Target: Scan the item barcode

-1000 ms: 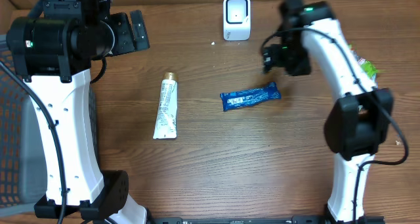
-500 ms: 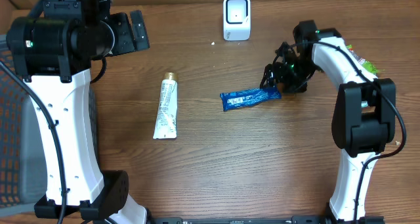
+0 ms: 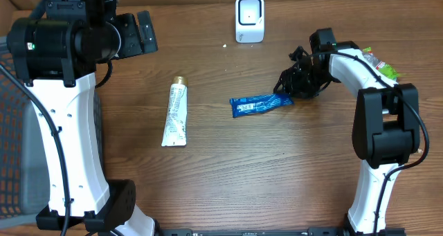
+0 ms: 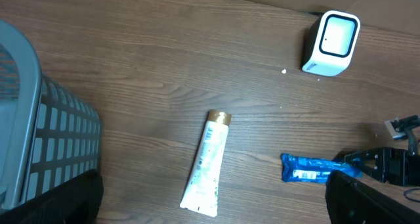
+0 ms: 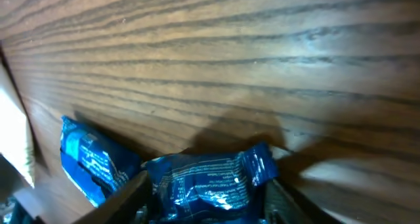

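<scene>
The blue snack bar point(image 3: 261, 103) lies flat mid-table, its long axis running across the table with the right-hand end tipped slightly toward the far edge. That end sits between the jaws of the right gripper point(image 3: 291, 89), so this arm is far nearer than the other. The jaws flank the wrapper's end and seem to touch it, though I cannot tell whether they truly pinch. The white barcode scanner point(image 3: 249, 18) stands beyond the bar, and the left gripper point(image 3: 142, 32) hangs spread wide, well apart.
</scene>
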{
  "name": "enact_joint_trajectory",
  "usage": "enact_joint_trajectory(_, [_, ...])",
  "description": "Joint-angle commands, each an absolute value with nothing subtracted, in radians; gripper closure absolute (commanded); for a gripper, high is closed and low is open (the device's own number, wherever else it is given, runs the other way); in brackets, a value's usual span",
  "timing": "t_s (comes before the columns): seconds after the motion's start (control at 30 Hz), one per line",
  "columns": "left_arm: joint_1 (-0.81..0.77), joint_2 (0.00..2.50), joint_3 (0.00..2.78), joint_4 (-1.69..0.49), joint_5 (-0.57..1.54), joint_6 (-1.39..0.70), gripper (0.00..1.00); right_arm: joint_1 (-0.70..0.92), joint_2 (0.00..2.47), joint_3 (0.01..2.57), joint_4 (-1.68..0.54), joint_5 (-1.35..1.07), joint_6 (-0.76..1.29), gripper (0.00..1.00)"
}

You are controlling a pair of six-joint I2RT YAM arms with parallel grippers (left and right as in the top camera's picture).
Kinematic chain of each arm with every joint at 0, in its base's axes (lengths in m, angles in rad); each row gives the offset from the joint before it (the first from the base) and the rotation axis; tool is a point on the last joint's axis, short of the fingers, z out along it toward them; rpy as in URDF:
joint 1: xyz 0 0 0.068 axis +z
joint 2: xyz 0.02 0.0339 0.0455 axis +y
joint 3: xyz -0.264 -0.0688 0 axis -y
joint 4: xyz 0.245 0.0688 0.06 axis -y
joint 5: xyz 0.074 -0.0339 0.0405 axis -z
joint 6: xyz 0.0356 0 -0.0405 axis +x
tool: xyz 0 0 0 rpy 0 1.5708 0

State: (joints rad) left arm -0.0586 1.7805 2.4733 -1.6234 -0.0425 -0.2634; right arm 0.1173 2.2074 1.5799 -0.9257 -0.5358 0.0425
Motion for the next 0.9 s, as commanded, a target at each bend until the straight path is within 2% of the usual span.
enact_joint_trajectory(0.0, [-0.059, 1.779, 2.471, -1.620, -0.052, -0.277, 0.00, 0.124, 2.238, 1.525, -0.945, -0.519, 0.052, 0.55])
enact_joint_trajectory(0.17, [-0.059, 1.779, 2.471, -1.620, -0.052, -0.277, 0.00, 0.124, 2.237, 1.526, -0.951, -0.519, 0.052, 0.76])
enact_joint_trajectory(0.3, [-0.059, 1.779, 2.471, -1.620, -0.052, -0.277, 0.01, 0.119, 2.233, 1.565, -0.978, -0.517, 0.033, 0.80])
enact_joint_trajectory(0.37, [-0.059, 1.779, 2.471, -1.620, -0.052, -0.277, 0.00, 0.117, 2.223, 1.610, -1.018, -0.514, -0.012, 0.72])
enact_joint_trajectory(0.4, [-0.059, 1.779, 2.471, -1.620, -0.052, -0.277, 0.01, 0.117, 2.210, 1.659, -1.058, -0.488, -0.041, 0.64])
enact_joint_trajectory(0.6, [-0.059, 1.779, 2.471, -1.620, -0.052, -0.277, 0.00, 0.137, 2.178, 1.887, -1.248, -0.365, -0.192, 0.29])
enact_joint_trajectory(0.7, [-0.059, 1.779, 2.471, -1.620, -0.052, -0.277, 0.00, 0.153, 2.178, 1.925, -1.298, -0.358, -0.262, 0.18])
enact_joint_trajectory(0.87, [-0.059, 1.779, 2.471, -1.620, -0.052, -0.277, 0.00, 0.208, 2.183, 1.875, -1.336, -0.358, -0.462, 0.16])
